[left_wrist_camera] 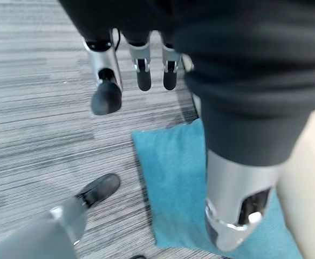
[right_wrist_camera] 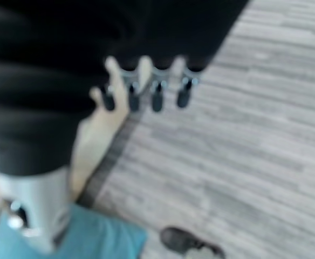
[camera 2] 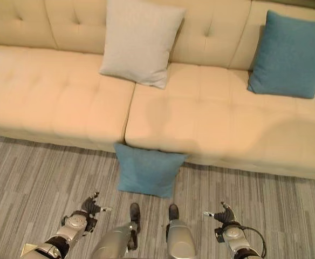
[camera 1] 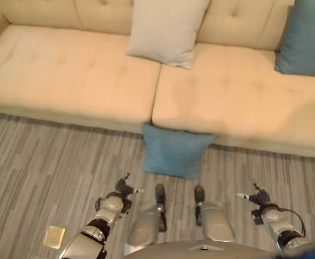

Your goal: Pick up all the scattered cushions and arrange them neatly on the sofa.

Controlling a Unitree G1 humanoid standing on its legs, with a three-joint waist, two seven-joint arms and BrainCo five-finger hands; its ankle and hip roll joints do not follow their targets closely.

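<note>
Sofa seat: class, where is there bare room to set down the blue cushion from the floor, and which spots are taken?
The sofa has a bare seat left of the grey cushion, and another between it and the blue cushion in the right corner. Those two spots are taken. The floor cushion leans against the sofa front; both hands, left hand and right hand, hang open.

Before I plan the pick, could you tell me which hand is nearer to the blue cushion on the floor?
Left, narrowly. The left hand hangs just off the blue cushion's lower left corner; the right hand hangs farther out past its right side. Neither touches it.
</note>
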